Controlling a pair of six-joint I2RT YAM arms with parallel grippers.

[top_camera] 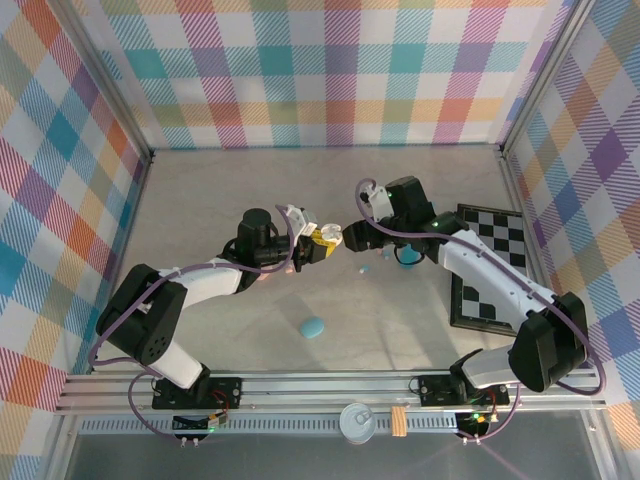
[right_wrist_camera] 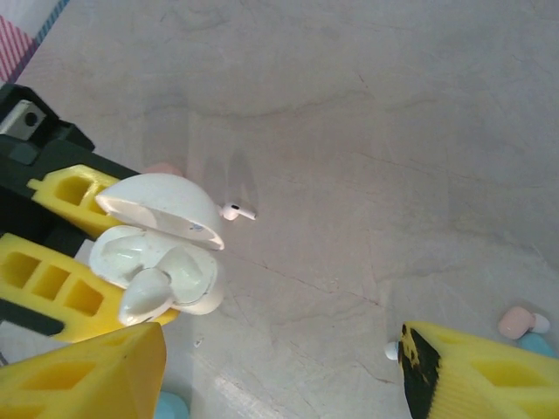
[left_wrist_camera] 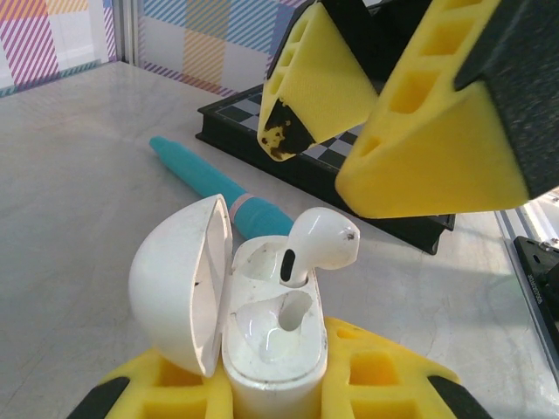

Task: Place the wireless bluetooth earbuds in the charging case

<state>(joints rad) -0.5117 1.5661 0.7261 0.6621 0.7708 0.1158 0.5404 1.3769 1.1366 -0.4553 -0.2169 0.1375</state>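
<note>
White pebble-shaped plastic charging case, lid open: clamped between yellow fingers of left hand. White plastic earbud: stem in case's far slot, half seated, tilted. Right hand: fingers spread, empty, just beside case. Second white earbud, pink earbud: loose on pale surface.

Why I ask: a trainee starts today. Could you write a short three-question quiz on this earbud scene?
1. True or false: the charging case has its lid shut.
2. Which tool grips the case?
3. Fill in: a white earbud sits partly in one slot of the case; the other slot is ____.

Key: 1 false, the lid stands open. 2 the left tool. 3 empty.
</note>
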